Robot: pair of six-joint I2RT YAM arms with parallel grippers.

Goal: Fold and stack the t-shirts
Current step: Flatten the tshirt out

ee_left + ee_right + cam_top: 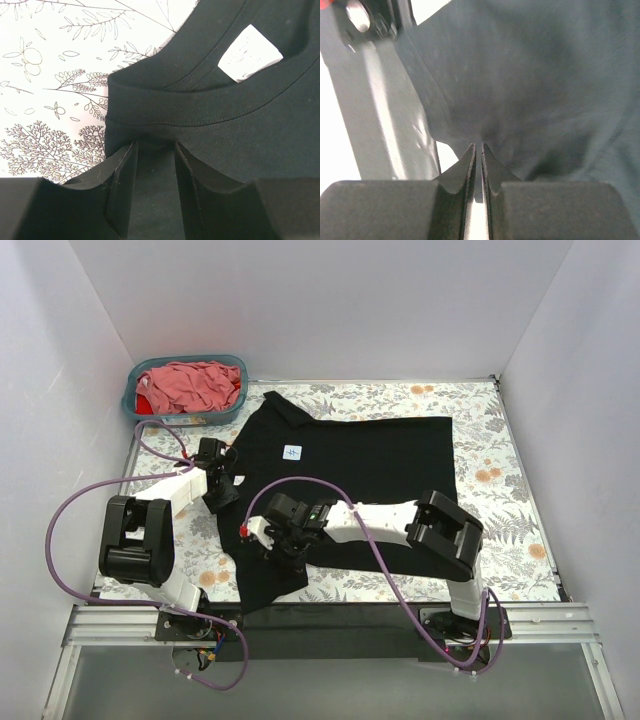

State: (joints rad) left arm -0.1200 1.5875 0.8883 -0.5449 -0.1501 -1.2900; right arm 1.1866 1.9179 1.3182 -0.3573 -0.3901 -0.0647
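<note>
A large black t-shirt (370,460) lies spread on the floral cloth, its white chest mark (292,452) facing up. My left gripper (222,483) sits at the shirt's left edge by the collar. In the left wrist view its jaws (156,145) stand narrowed with black cloth (240,130) bunched between them, just below the collar band and a white label (248,54). My right gripper (268,535) is on the shirt's lower left part. Its jaws (478,146) are nearly together, pinching a puckered fold of the black cloth (545,75). A pink shirt (195,385) and a red one (145,403) lie crumpled in the basket.
The teal basket (180,421) stands at the back left corner of the floral tablecloth (500,480). White walls close in the left, back and right sides. A metal rail runs along the near edge by the arm bases.
</note>
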